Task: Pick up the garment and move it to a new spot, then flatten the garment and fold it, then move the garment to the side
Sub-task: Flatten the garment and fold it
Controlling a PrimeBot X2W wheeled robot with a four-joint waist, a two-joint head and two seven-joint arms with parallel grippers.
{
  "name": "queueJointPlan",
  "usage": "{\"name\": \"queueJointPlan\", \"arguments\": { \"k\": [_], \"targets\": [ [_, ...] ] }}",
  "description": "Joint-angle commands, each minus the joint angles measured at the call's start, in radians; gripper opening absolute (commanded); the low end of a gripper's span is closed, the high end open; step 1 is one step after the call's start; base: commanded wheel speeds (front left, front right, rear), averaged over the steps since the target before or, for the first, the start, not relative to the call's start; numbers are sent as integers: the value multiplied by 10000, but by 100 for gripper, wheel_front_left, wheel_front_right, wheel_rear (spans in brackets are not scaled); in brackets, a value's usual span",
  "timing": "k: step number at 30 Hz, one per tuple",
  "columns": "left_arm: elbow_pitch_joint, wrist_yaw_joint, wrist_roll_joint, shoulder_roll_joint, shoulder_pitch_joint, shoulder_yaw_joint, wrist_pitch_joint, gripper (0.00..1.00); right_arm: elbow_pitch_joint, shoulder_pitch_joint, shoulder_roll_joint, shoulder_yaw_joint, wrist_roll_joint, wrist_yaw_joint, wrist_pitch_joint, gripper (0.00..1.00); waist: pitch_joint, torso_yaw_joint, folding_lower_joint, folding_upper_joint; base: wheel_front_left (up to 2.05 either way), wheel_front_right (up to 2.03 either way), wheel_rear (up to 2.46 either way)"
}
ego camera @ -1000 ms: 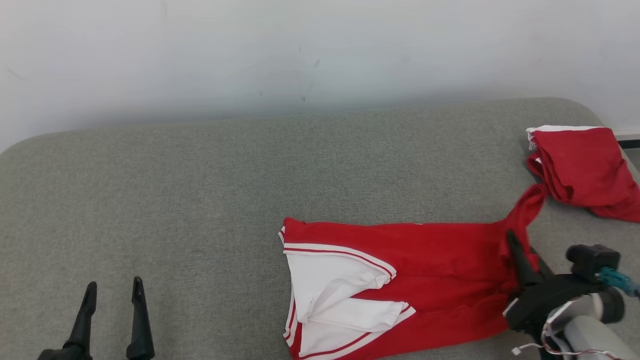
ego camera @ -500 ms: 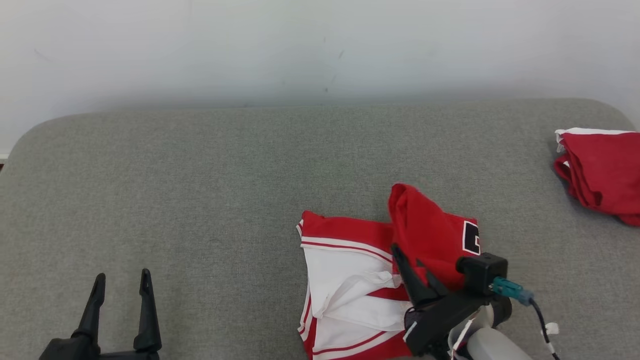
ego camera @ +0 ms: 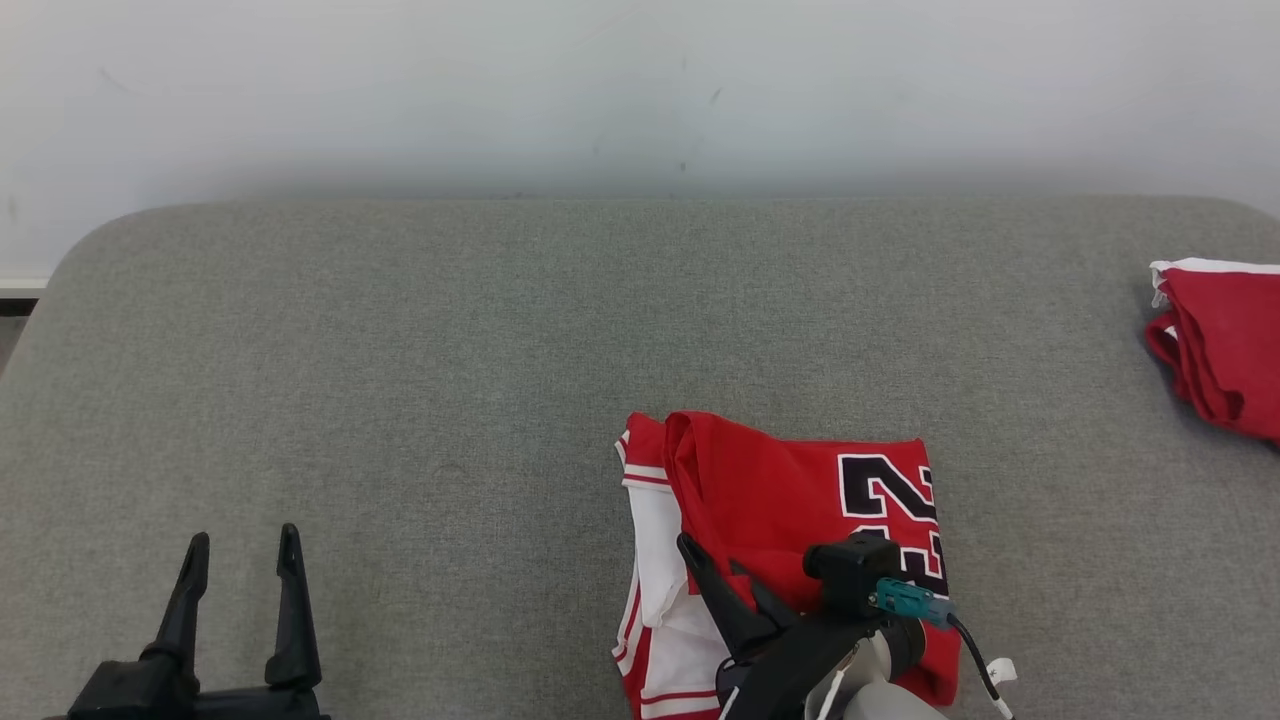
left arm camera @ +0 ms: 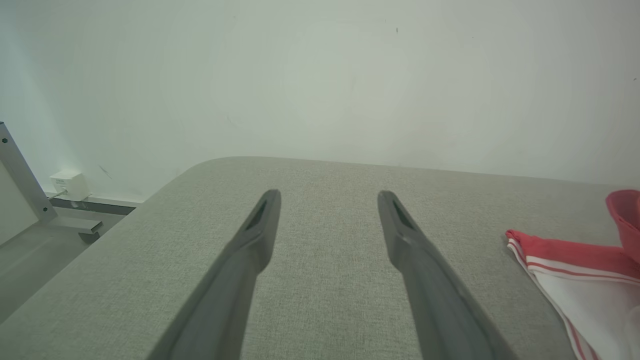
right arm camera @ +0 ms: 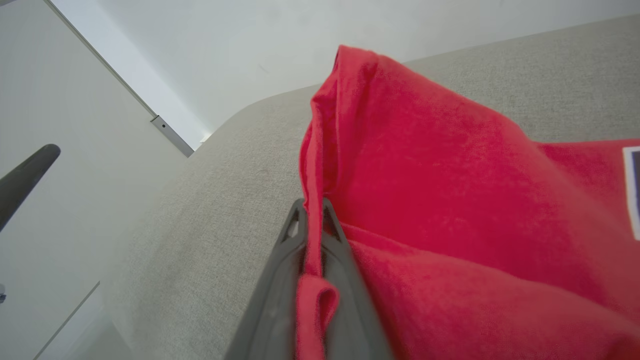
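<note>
while the right gripper (right arm camera: pixel 312 206) pinches the red jersey (ego camera: pixel 780 490), folding is in hand; next: lay its edge at nine o'clock. left gripper (ego camera: pixel 244 545) spread, empty.

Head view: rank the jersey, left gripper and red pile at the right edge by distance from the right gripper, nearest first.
1. Jersey: pinched by the right gripper, lower centre.
2. Left gripper: open, lower left.
3. Red pile: far right, farther back.
</note>
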Motion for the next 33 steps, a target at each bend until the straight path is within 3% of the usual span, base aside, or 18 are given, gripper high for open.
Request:
{"name": "queueJointPlan", "arguments": {
  "k": [1, 2, 9, 15, 25, 33],
  "targets": [
    [71, 29, -43, -2, -140, -21, -1, 100, 163, -181, 72, 90, 66, -28, -130, 47, 36, -4, 0, 0, 0, 0, 0],
    [88, 40, -53, -3, -164, -34, -1, 100, 194, -234, 103, 113, 112, -28, -194, 100, 38, -16, 0, 0, 0, 0, 0],
    [104, 76, -69, -2, -38, 27, -1, 100, -280, -588, -170, -138, -9, -28, -564, 100, -85, -281, 0, 0, 0, 0, 0],
    [15, 127, -72, 0, 77, 6, -1, 100, -1287, -490, -748, -1009, -333, -28, -625, 100, -215, -484, 0, 0, 0, 0, 0],
    [-109, 68, 74, -2, 228, 126, -1, 100, -3107, 1050, -1668, -3572, -1509, -28, -625, 100, -485, -860, 0, 0, 0, 0, 0],
    [-99, 39, 57, 0, 444, 55, -1, 100, -3866, 2686, -1705, -4753, -2179, -28, -628, 100, -696, -1039, 0, 0, 0, 0, 0]
  ]
}}
